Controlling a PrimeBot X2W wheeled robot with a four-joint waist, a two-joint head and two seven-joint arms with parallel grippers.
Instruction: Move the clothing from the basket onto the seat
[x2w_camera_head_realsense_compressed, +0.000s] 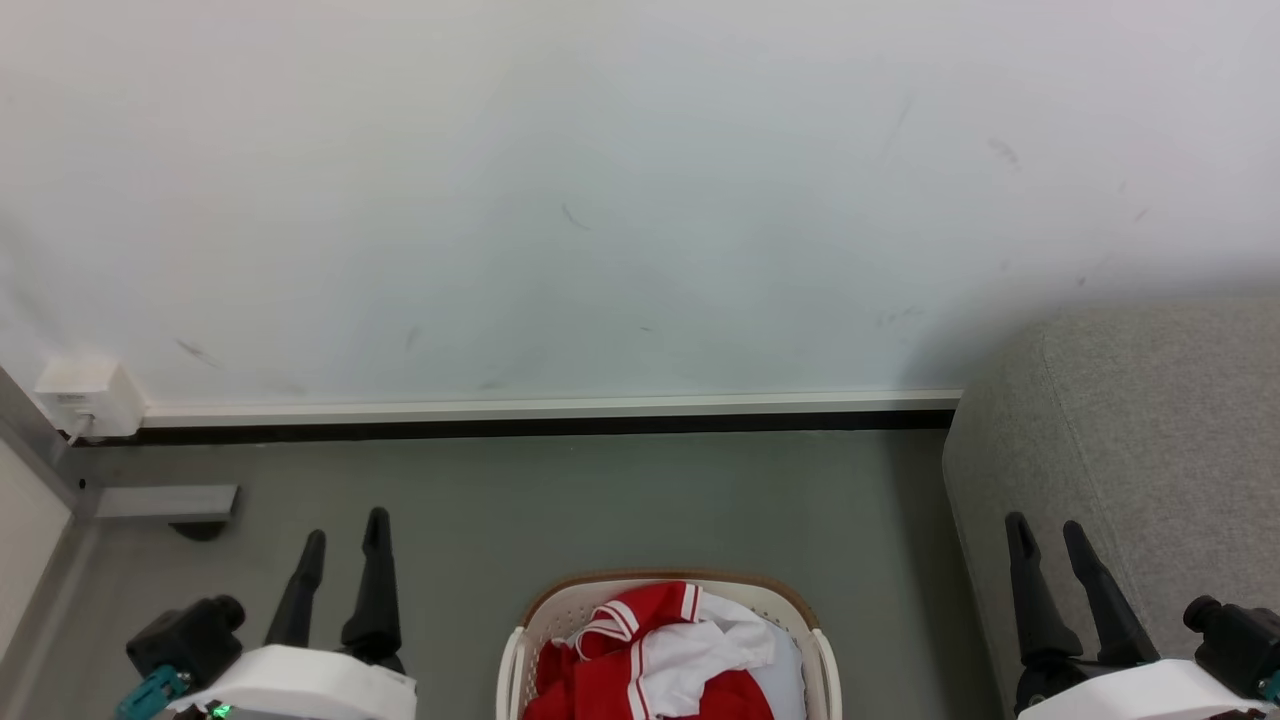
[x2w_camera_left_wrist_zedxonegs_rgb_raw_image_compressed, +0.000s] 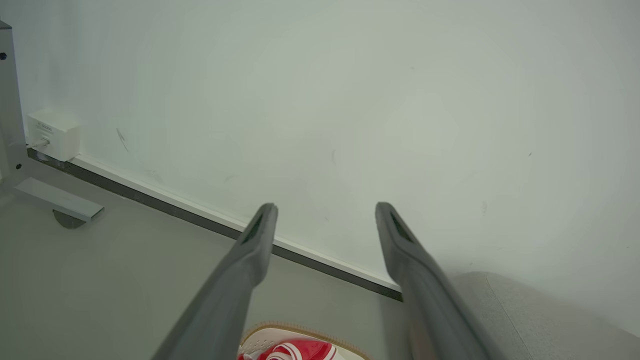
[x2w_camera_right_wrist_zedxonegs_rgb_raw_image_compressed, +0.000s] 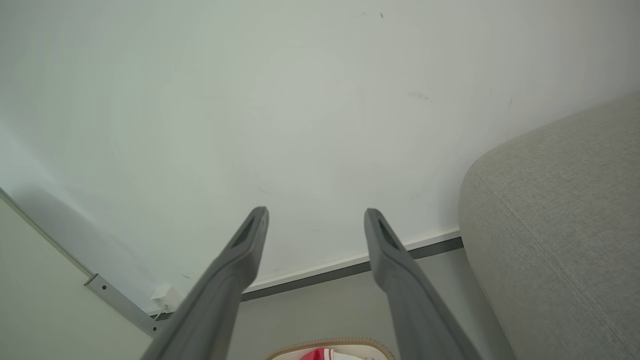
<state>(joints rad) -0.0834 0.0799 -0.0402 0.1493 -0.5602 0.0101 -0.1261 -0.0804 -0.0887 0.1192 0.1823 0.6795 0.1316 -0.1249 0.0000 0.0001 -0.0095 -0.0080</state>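
Red clothing (x2w_camera_head_realsense_compressed: 640, 660) with white panels and striped trim lies piled in the cream basket (x2w_camera_head_realsense_compressed: 552, 608) with a tan rim, at the bottom centre of the head view. The grey seat (x2w_camera_head_realsense_compressed: 1130, 450) fills the right side. My left gripper (x2w_camera_head_realsense_compressed: 345, 530) stands open to the basket's left, holding nothing. My right gripper (x2w_camera_head_realsense_compressed: 1047, 532) stands open to the basket's right, in front of the seat's side. In the left wrist view the gripper (x2w_camera_left_wrist_zedxonegs_rgb_raw_image_compressed: 325, 207) points at the wall, with the clothing (x2w_camera_left_wrist_zedxonegs_rgb_raw_image_compressed: 295, 350) and seat (x2w_camera_left_wrist_zedxonegs_rgb_raw_image_compressed: 540, 320) low down. The right wrist view shows the open gripper (x2w_camera_right_wrist_zedxonegs_rgb_raw_image_compressed: 316, 212), the seat (x2w_camera_right_wrist_zedxonegs_rgb_raw_image_compressed: 560, 225) and the basket's rim (x2w_camera_right_wrist_zedxonegs_rgb_raw_image_compressed: 330, 344).
A white wall (x2w_camera_head_realsense_compressed: 640, 180) with a baseboard (x2w_camera_head_realsense_compressed: 540, 410) stands behind the basket across grey floor (x2w_camera_head_realsense_compressed: 620, 500). A white socket box (x2w_camera_head_realsense_compressed: 85, 395) and a metal frame foot (x2w_camera_head_realsense_compressed: 165, 502) sit at the left.
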